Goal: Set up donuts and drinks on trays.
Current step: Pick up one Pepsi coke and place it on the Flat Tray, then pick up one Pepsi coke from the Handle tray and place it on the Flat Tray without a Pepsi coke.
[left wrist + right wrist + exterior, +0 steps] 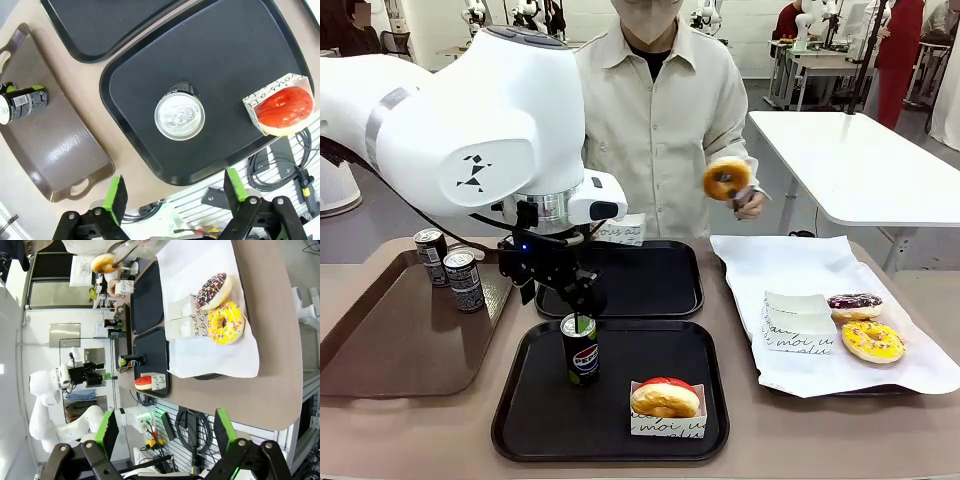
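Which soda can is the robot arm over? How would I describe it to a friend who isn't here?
Look at the nearer black tray, in front of the robot. One can stands upright on it, left of a boxed red-iced donut. Unlike the two cans on the brown tray, it stands alone, right under the left gripper.

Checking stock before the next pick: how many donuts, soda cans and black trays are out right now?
Matte black square plastic trays: 2 (near tray, far tray)
Dark silver-topped soda cans: 3 (one can on near tray, two cans on glossy brown tray)
Ring donuts: 4 (red-iced donut, chocolate sprinkled donut, yellow sprinkled donut, golden donut held up by person)
Total: 9
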